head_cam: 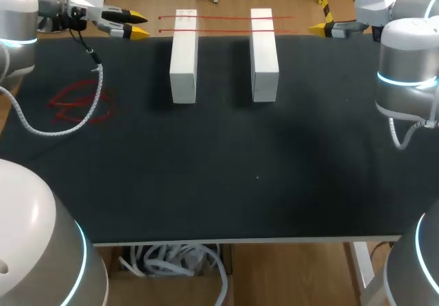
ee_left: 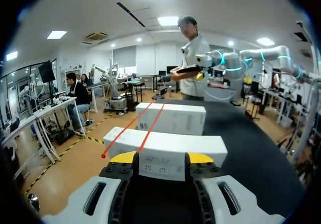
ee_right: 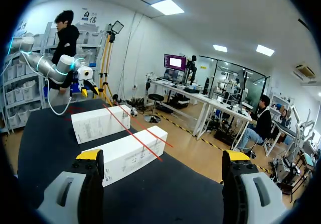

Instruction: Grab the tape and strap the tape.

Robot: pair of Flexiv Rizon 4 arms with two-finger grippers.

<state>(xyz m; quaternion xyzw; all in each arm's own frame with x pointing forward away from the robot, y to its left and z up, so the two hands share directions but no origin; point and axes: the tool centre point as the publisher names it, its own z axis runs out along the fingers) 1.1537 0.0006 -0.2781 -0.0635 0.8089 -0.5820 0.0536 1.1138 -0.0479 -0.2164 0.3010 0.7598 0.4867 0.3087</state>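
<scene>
Two thin red tapes [head_cam: 219,18] lie side by side across the far ends of two white boxes, the left box [head_cam: 184,55] and the right box [head_cam: 264,53]. My left gripper [head_cam: 140,24] hovers just left of the tape ends, its fingers partly apart with nothing between them. In the left wrist view the left gripper [ee_left: 161,157] faces the near box [ee_left: 165,151], and one red tape [ee_left: 125,131] ends beside one finger. My right gripper [head_cam: 319,26] hangs to the right of the boxes, and in its own view the right gripper [ee_right: 163,156] is wide open and empty.
A loose heap of red tape [head_cam: 79,103] lies on the black table [head_cam: 226,169] at the left, with my left arm's white coiled cable [head_cam: 41,129] draped by it. The table's far edge runs just behind the boxes.
</scene>
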